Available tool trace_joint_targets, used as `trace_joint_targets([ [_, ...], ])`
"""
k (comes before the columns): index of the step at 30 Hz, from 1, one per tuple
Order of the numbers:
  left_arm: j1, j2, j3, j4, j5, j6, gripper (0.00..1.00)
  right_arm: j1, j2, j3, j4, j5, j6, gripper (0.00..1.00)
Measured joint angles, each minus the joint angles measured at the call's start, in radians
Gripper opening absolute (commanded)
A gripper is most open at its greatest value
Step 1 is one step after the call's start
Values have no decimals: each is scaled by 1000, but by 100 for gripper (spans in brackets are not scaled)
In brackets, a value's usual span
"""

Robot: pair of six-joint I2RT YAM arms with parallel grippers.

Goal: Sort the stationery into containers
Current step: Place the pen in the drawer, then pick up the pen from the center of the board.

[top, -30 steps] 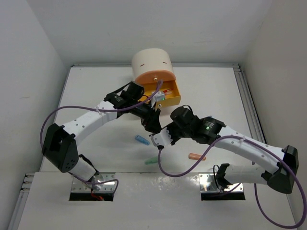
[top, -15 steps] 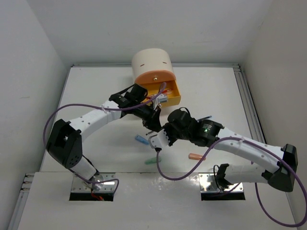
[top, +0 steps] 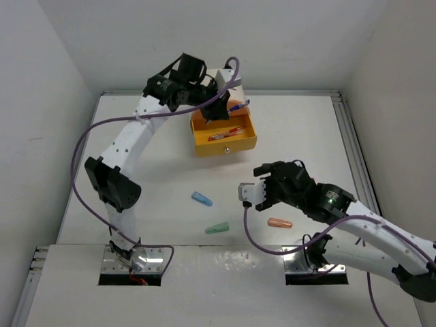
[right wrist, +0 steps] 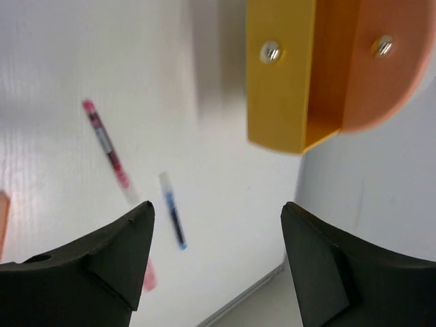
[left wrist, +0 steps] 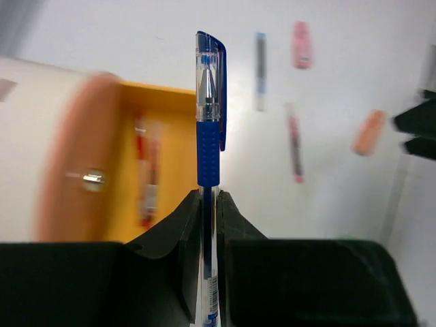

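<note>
The left fingers [left wrist: 189, 216], spread wide and low over the bench a second ago, are now pinched tight on a blue pen [left wrist: 208, 136] and have swung up high. The right fingers [right wrist: 116, 252], shut a moment ago while the two arms met in front of the drawer, now stand wide apart with nothing between them, and that arm has shifted a little to the right. This reads as a hand-over: the pen has gone from the right arm to the left.

From above, the blue pen [top: 237, 105] hangs in the air over the far edge of the open yellow drawer [top: 223, 133]. It is not yet inside. Two red pens [top: 227, 133] already lie in that drawer, so one more pen is close to being sorted. A drop or a short lowering looks like all that is left for it.

The pen is a slim stick with a clear barrel, a ribbed blue grip sleeve and a clear cap with a blue clip. It is gripped low on the barrel and points straight out from the black, wedge-shaped fingers. The drawer is a smooth, glossy yellow box. Behind it the white cabinet [left wrist: 68, 170] has a rounded peach front and a small shiny metal knob [left wrist: 92, 178].

Three short capsules wait on the matt white bench [top: 136, 150]: a blue one [top: 201, 199], a green one [top: 218, 228] and an orange one [top: 279, 223]. Each looks smooth and round-ended. The right wrist view also shows a red pen [right wrist: 105, 143] and a thin blue one [right wrist: 172, 218] lying loose.
</note>
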State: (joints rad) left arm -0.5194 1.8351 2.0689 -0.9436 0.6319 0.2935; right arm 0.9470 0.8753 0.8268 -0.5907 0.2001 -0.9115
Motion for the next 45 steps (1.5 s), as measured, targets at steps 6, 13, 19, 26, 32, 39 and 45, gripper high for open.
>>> trace_joint_targets([
  [6,-33,121,204,-70,-240,161,9,-208,-13,-97,-80,-119,50,60],
  [13,-43,200,142,-89,-378,226,20,-438,106,-109,-115,-291,55,61],
  [19,-38,203,90,-88,-403,256,45,-518,230,-108,-88,-375,38,58],
  [26,-26,203,91,-86,-374,270,60,-520,380,-55,-81,-436,-39,50],
  [32,-8,174,127,-74,-282,255,63,-520,499,-10,-77,-475,-172,46],
  [39,50,-26,61,-30,-143,201,64,-512,680,89,-93,-494,-271,45],
  [45,124,-98,52,-11,-43,147,64,-512,781,127,-104,-492,-342,43],
])
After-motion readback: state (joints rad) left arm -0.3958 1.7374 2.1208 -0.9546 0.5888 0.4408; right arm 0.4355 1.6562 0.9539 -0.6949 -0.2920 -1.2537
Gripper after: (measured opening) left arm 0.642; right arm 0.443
